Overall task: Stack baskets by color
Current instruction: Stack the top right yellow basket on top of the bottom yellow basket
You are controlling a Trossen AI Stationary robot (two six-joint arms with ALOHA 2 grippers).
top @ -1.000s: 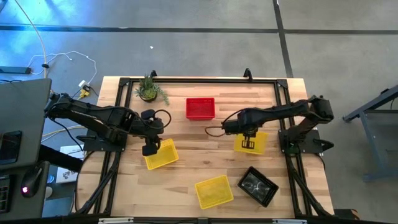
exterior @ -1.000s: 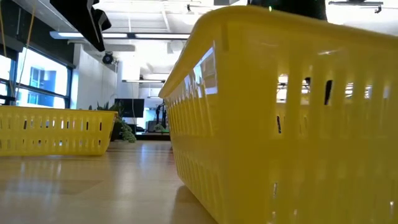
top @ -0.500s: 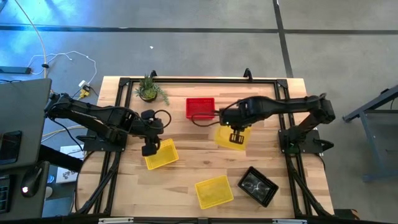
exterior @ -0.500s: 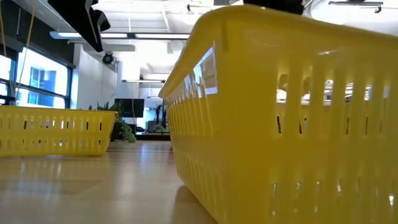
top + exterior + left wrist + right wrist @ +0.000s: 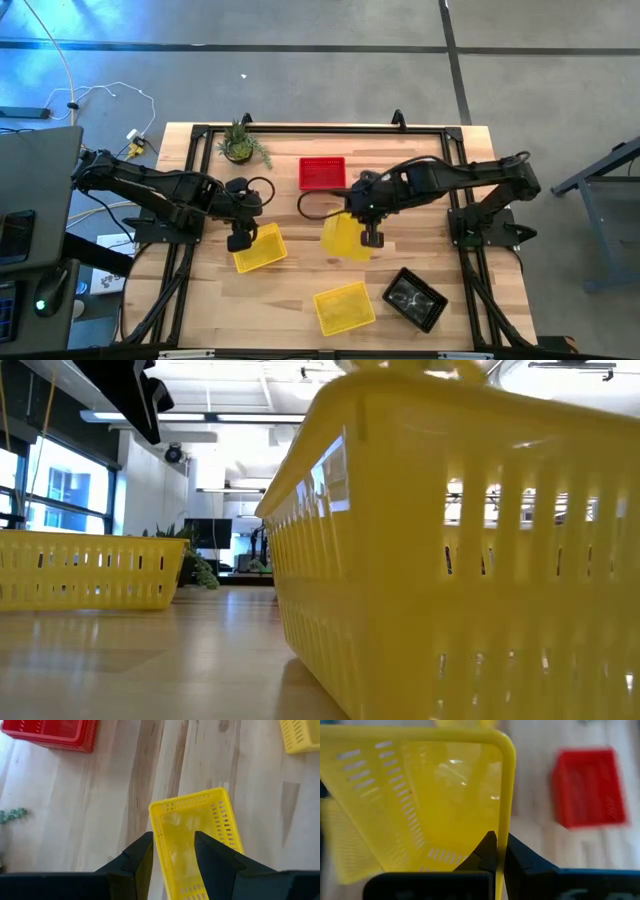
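My right gripper (image 5: 371, 238) is shut on a yellow basket (image 5: 343, 236) and holds it in the air over the table's middle. My left gripper (image 5: 240, 241) hovers open above a second yellow basket (image 5: 260, 249) that rests on the table's left half. In the left wrist view its fingers straddle one long wall of that basket (image 5: 192, 835) without touching it. A third yellow basket (image 5: 344, 307) and a black basket (image 5: 414, 298) rest near the front edge. A red basket (image 5: 322, 172) stands at the far middle. My right gripper pinches the rim of one side wall (image 5: 503, 832) of the yellow basket, one finger inside and one outside. The fingers slant down from the table's right side and lie across the wall. The basket hangs tilted and lifted clear of the table.
A small potted plant (image 5: 238, 144) stands at the far left corner. A black frame (image 5: 320, 129) runs along the table's far edge. Bare wood lies between the red basket and the front baskets. In the low view the front yellow basket (image 5: 450, 560) fills the foreground.
My right gripper has risen and gone toward the table's left, tipping as it went. The yellow basket it holds has left the table's right half, been lifted clear and tilted, and now hangs over the middle. My left gripper has kept still.
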